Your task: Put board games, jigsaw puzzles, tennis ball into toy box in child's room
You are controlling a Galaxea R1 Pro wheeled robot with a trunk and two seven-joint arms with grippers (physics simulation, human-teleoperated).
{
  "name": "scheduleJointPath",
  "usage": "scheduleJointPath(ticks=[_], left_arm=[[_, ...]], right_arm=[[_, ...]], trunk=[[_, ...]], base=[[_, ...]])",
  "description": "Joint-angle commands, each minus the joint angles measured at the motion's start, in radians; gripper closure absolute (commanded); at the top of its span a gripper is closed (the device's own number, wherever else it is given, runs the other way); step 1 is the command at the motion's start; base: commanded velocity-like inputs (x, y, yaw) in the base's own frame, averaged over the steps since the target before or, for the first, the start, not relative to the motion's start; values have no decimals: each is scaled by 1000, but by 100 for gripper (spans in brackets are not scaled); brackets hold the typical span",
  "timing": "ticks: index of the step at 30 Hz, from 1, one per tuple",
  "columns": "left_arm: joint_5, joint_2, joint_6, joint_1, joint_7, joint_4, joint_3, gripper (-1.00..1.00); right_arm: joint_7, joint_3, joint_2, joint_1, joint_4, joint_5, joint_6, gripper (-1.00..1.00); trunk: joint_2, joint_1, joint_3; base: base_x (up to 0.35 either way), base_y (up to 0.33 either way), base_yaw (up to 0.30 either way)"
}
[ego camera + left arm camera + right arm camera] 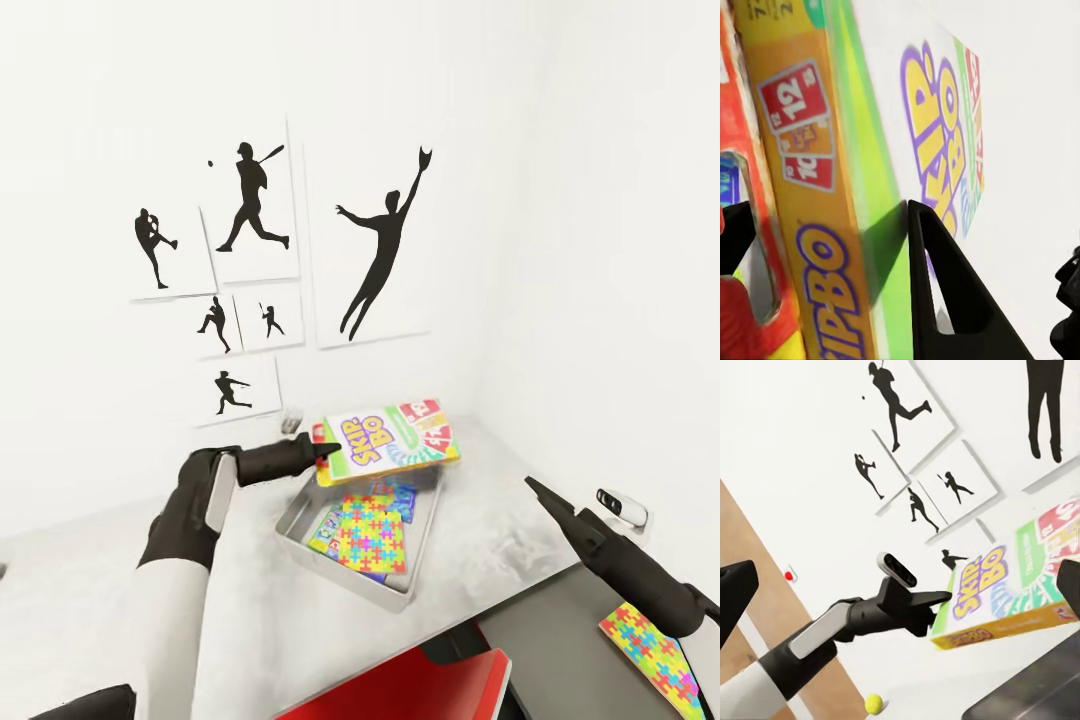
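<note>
Head view: the left end effector grips the near-left edge of a Skip-Bo box, holding it tilted above the far end of the toy box. The toy box sits on the pale desk, and a jigsaw puzzle lies flat inside it with another printed box partly under it. The right end effector hangs over the desk's right part, away from the toy box; whether it is parted or closed I cannot tell. A second jigsaw puzzle lies on the dark lower section at the right. Baseball silhouettes hang on the white wall.

Left wrist view: a black finger presses the Skip-Bo box's face, another sits at its opposite side, clamped on it.

Right wrist view: its fingers stand wide apart at the frame's edges, released. The left end effector holds the Skip-Bo box by its edge. A tennis ball lies below the left arm.
</note>
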Motion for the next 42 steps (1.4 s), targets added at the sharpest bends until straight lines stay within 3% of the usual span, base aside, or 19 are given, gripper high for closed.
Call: scheduleJointPath(ticks=[1,8,12,18,26,31,33,34,36,37,39,40,42], left_arm=[[2,-9,7,1,14,-24,10,100],[8,-20,4,31,51,-196,22,100],[18,-20,6,58,56,-246,23,100],[92,-20,9,87,80,-267,17,100],[136,-20,6,171,196,-354,10,100],[253,-20,5,213,253,-362,2,100],[342,-20,4,236,303,-363,-4,100],[366,-20,3,239,321,-364,-6,100],[462,-20,2,248,411,-366,-38,100],[485,-20,2,249,437,-366,-50,100],[589,-20,-1,256,538,-368,-96,100],[618,-20,-3,257,560,-368,-104,100],[733,-20,-26,260,643,-368,-123,100]], right_arm=[[1,0,0,-1,0,-6,9,-100],[1,0,-1,0,1,-6,9,-100],[1,0,-1,-1,3,-6,9,-100],[1,0,-1,0,6,-6,9,-100],[1,-1,-1,0,7,-6,9,-100],[1,-1,-1,0,7,-6,9,-100],[1,-1,-1,-1,7,-6,9,-100],[1,-1,-1,0,7,-6,9,-100],[1,-1,-1,-1,7,-6,9,-100],[1,-1,-1,0,7,-6,9,-100],[1,-1,-1,0,7,-6,9,-100],[1,-1,-1,0,7,-6,9,-100],[1,-2,-1,-1,7,-6,9,-100]], trunk=[[-2,1,-2],[-2,1,-2],[-2,1,-2],[-2,1,-2],[-2,1,-2],[-2,1,-2],[-2,1,-2],[-2,1,-2],[-2,1,-2],[-2,1,-2],[-2,1,-2],[-2,1,-2],[-2,1,-2]], base=[[0,0,0],[0,0,0],[0,0,0],[0,0,0],[0,0,0],[0,0,0],[0,0,0],[0,0,0],[0,0,0],[0,0,0],[0,0,0],[0,0,0],[0,0,0]])
